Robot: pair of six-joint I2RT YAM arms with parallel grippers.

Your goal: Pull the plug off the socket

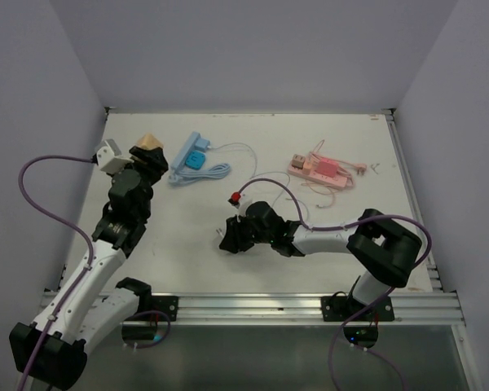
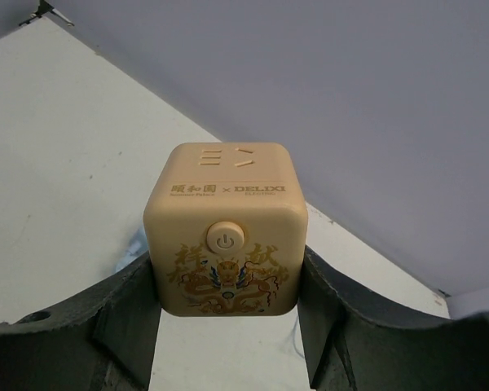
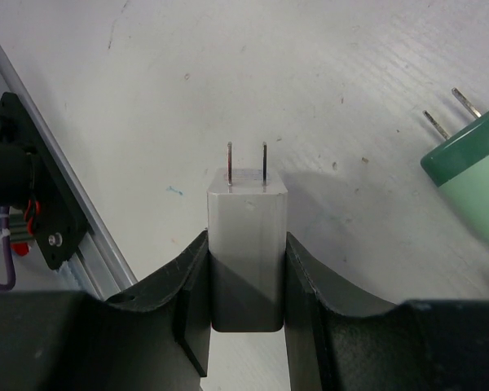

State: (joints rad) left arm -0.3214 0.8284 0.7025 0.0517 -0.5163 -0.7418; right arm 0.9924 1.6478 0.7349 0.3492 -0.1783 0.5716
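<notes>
1. The left gripper [image 2: 226,281] pinches the beige cube socket [image 2: 224,204] at the far left of the table [image 1: 277,138].
2. The right gripper [image 3: 247,248] clamps the white plug [image 3: 247,208] near the table centre, prongs bare, well apart from the socket.

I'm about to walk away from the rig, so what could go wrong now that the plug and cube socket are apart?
The right jaws grip the back half of the white plug, prongs bare and forward; a push ahead could bend them on the table or knock the green plug. The left jaws pinch the cube socket by its lower sides, so it might slip out.
</notes>
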